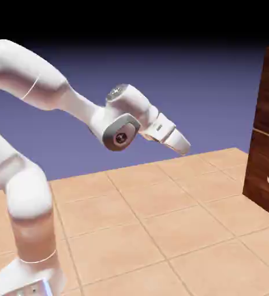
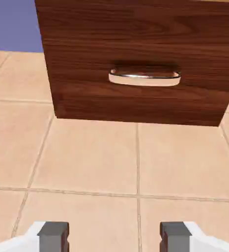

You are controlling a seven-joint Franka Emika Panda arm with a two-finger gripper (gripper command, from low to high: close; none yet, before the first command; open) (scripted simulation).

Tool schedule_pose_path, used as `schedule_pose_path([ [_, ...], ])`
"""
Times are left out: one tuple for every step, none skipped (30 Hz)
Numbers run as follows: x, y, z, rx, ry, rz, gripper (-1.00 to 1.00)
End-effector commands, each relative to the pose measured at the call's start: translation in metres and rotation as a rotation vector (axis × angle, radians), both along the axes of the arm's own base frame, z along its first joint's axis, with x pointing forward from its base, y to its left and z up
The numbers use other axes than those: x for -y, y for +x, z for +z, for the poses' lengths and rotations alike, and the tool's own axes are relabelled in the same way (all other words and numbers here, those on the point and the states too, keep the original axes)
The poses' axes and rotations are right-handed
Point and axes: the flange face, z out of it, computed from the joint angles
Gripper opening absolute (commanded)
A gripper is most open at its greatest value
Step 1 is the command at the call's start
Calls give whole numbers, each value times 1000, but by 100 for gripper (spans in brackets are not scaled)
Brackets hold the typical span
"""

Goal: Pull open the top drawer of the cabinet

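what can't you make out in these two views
- Top drawer: its handle shows in neither view. The exterior view's right edge cuts the cabinet to a strip with one seam; the hand view's top edge crops it.
- Lower handle: whole in the hand view; only its end shows at the exterior view's right edge.
- Gripper: side-on in the exterior view, so its gap is unreadable there; the hand view shows only the fingertips, apart.

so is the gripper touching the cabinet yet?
Apart. The exterior view shows the gripper in open air, floor tiles between it and the cabinet; the hand view shows bare floor ahead of both fingertips.
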Motion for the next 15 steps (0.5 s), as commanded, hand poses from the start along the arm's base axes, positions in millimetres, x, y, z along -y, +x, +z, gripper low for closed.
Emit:
schedule_pose_path([
  [10,8,-2,-13,15,-8,0],
  [19,16,-4,-25,29,-15,0],
  [30,24,-7,-37,43,-23,0],
  [40,32,-10,-49,55,-31,0],
  [50,39,-14,-60,66,-40,0],
  [60,46,-18,-70,77,-48,0],
  [71,52,-23,-80,86,-57,0],
  [81,59,-27,-90,94,-65,0],
  [92,65,-32,-98,101,-74,0],
  [102,70,-38,-106,106,-82,0],
  [113,76,-43,-113,111,-91,0],
  [123,81,-48,-119,114,-100,0],
  [133,86,-54,-124,116,-108,0],
  [144,90,-59,-129,116,-117,0],
  [154,94,-64,-132,115,-125,0],
])
